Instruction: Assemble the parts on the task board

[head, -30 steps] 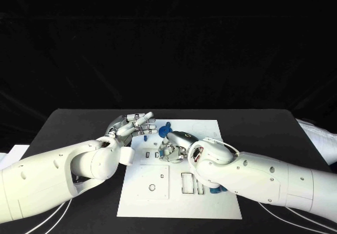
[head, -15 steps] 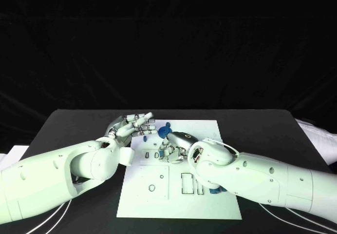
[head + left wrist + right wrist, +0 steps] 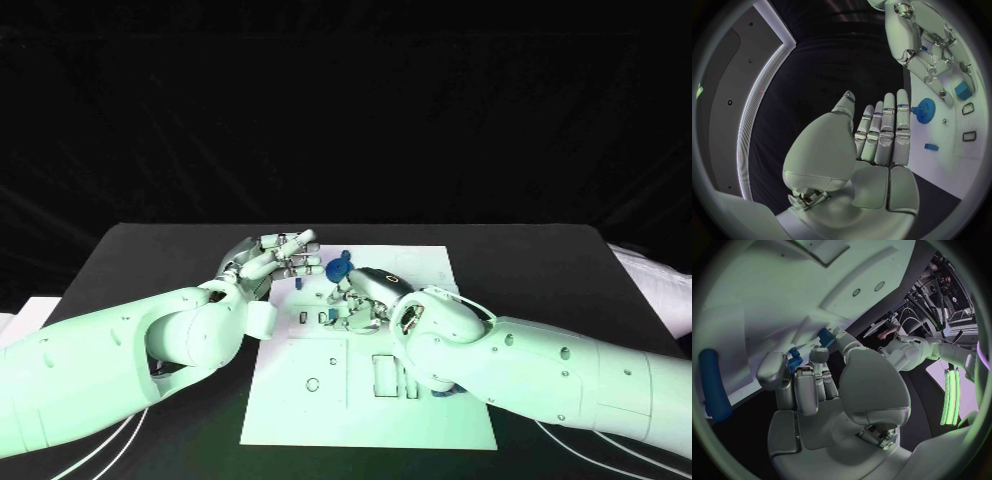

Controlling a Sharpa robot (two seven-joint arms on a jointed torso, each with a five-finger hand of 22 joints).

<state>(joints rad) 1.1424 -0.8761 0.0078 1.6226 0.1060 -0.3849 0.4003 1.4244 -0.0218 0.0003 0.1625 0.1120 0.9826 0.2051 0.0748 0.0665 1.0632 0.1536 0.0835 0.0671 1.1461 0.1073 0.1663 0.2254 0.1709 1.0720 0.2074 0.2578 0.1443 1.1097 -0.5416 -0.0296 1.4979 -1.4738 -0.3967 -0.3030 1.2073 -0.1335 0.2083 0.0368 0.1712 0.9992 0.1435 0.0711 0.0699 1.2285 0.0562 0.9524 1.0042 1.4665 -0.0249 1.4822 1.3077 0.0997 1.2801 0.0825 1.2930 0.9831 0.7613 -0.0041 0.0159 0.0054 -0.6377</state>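
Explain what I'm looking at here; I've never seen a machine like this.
This is a robot with two white arms, each ending in a silver robot hand. One picture looks down from a camera on its head. The two round ones come from cameras at its wrists. On the black table lies a white task board with cut-outs and small blue parts, among them a blue gear. The left robot hand holds nothing, its fingers straight, beside the board. The right robot hand curls down over the board by a small blue piece; whether it grips it, I cannot tell.
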